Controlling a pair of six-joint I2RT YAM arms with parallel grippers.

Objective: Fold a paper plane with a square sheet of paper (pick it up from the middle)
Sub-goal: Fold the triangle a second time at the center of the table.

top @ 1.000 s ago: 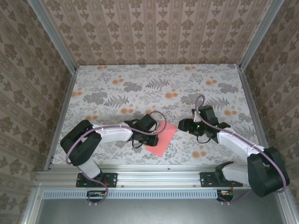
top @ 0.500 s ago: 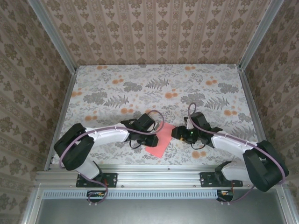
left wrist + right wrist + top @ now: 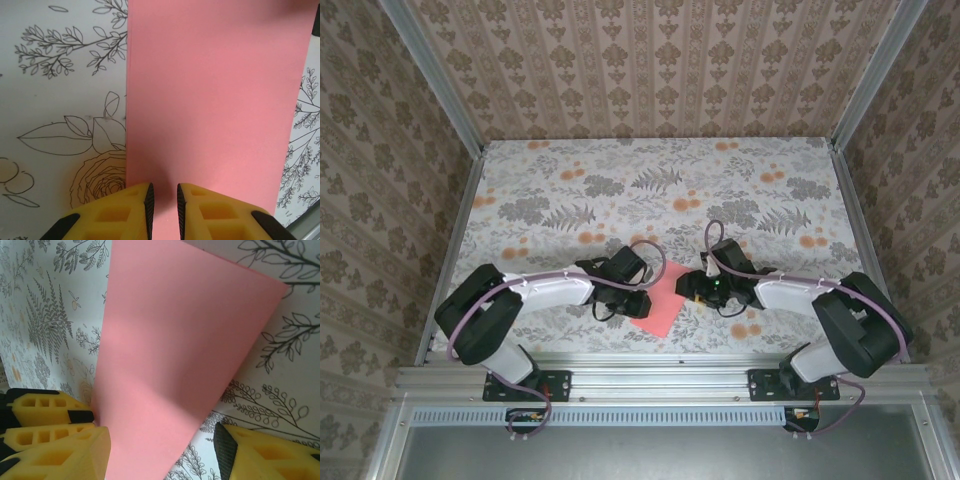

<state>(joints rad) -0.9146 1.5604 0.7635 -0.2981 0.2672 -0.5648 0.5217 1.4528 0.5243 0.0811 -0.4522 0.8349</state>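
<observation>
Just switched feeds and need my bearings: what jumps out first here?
A salmon-pink sheet of paper lies on the floral table, near its front edge between the two arms. Both yellow-fingered grippers meet over it: the left gripper with jaws barely apart, the right gripper spread wide across the sheet's end.

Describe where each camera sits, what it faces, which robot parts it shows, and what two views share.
Top: above and behind the bases, looking down on the table, paper, left arm and right arm.
Left wrist: low over the paper, left tool at the bottom edge.
Right wrist: low over the paper, right tool spread wide at the bottom.
Shared: both wrist views show the pink paper on the flower-print table.
</observation>
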